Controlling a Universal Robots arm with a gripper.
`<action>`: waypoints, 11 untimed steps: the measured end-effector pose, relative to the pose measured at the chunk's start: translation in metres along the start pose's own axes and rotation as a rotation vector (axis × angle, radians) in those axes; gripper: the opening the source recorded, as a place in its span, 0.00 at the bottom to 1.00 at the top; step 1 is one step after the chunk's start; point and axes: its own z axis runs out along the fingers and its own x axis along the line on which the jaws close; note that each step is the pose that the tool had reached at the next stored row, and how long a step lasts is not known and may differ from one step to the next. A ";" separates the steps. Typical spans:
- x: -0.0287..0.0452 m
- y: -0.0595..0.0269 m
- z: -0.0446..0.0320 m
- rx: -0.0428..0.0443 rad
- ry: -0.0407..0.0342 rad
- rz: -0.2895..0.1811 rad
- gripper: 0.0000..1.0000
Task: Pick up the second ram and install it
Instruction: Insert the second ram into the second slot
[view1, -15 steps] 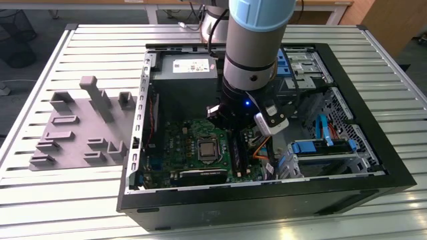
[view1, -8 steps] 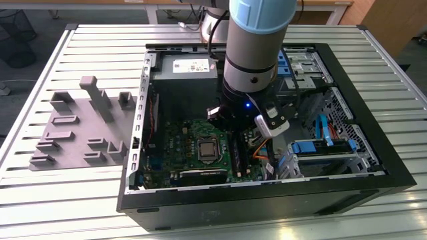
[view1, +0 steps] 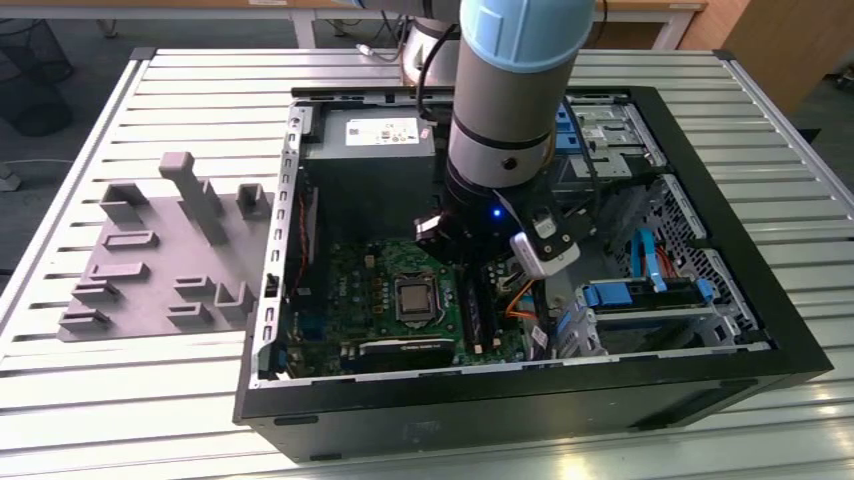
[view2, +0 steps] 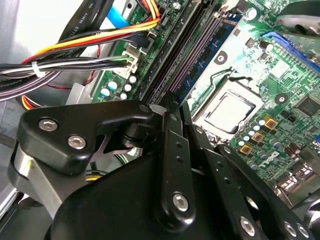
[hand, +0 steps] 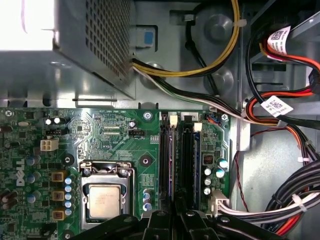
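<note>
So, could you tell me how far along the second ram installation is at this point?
Done: a blue ram stick already stands in the memory slots beside the processor. In hand: the gripper sits low over one end of those slots. Left: I cannot tell whether that stick is the second ram, or whether it is fully seated.

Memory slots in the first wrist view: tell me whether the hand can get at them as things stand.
Probably yes. The hand hangs close over the memory slots, and the cables lie beside them, not across.
</note>
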 end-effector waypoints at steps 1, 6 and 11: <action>0.0000 0.0000 0.0003 -0.0001 0.0000 0.000 0.14; -0.0001 0.0001 0.0019 -0.0004 0.0003 0.000 0.14; -0.0004 0.0000 0.0047 0.0003 0.0007 0.000 0.14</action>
